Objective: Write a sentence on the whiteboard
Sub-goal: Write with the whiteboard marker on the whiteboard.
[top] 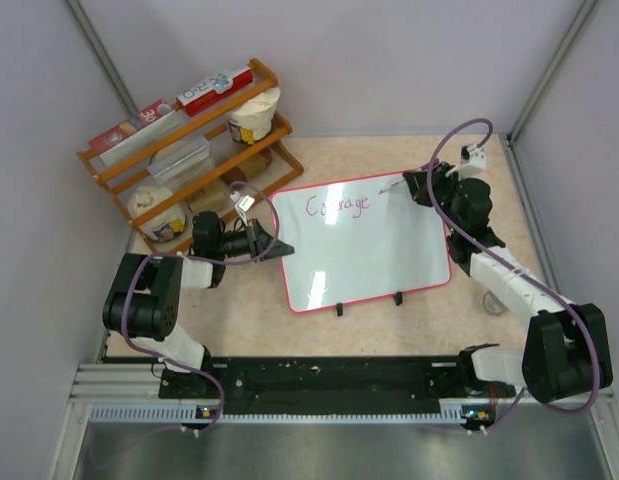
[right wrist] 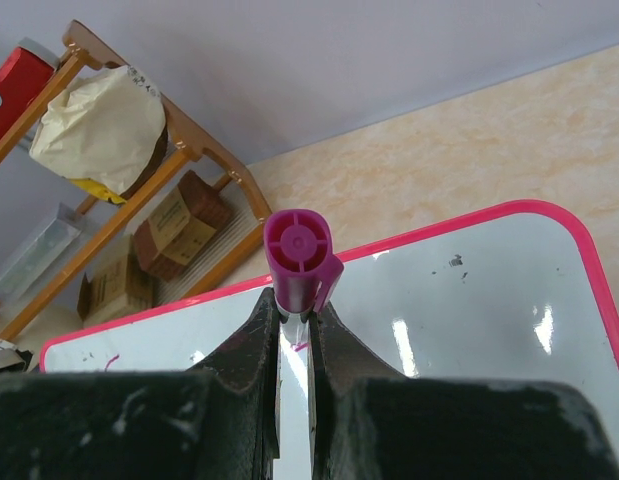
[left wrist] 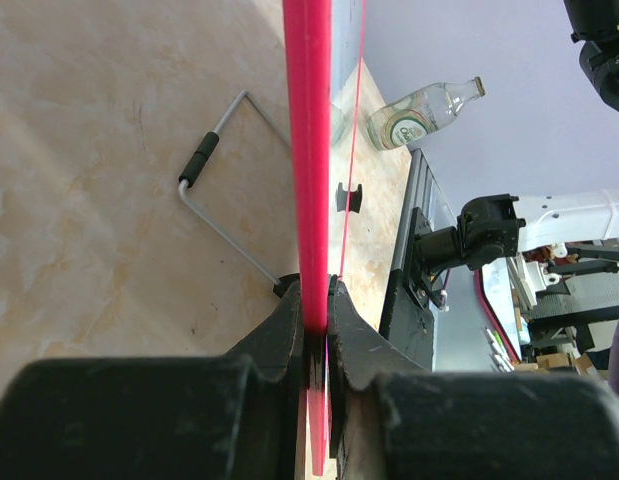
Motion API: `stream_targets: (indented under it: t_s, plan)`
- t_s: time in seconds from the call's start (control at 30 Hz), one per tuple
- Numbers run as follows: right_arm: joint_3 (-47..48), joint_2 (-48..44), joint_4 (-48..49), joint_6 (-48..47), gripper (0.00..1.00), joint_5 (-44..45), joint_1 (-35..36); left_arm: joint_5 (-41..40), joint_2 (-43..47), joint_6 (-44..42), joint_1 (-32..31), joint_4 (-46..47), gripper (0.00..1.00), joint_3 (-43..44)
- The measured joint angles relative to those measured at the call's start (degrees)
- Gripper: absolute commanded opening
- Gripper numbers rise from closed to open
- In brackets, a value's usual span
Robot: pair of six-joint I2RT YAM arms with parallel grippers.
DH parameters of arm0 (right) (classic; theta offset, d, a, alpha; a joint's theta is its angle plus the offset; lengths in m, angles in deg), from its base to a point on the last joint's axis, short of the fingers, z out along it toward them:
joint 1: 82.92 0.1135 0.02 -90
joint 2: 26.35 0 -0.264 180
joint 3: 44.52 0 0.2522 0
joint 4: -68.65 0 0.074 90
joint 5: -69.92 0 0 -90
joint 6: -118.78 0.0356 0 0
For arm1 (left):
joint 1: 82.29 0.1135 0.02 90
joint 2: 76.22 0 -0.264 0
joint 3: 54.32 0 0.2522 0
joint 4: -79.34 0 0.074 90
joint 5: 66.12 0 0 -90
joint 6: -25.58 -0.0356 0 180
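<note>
Your left gripper (left wrist: 317, 302) pinches the glossy whiteboard (top: 374, 255) by its pink rim; your right gripper (right wrist: 296, 308) clamps a purple marker (right wrist: 297, 248).

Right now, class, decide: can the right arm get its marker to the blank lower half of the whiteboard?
Probably yes: below Courage the whiteboard is bare for the marker, and the left fingers clamp only the left rim.

The light is bright and even, it seems to come from above, with only soft, pale shadows on the table (top: 249, 320), small white glare spots on the whiteboard (right wrist: 459, 330) in the right wrist view, and dark, blurred near fingers (left wrist: 279, 335) in both wrist views.
</note>
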Motion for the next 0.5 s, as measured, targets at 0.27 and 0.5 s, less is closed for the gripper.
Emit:
stream_targets:
  t_s: [0.27,0.5]
  plan:
    - [0.0,0.1,0.3,0.0,0.0,0.1,0.0,0.0,0.0,0.0,0.0,0.0,0.0,0.0]
    - [0.0,0.4,0.7,0.0,0.0,0.1,0.0,0.0,0.0,0.0,0.0,0.0,0.0,0.0]
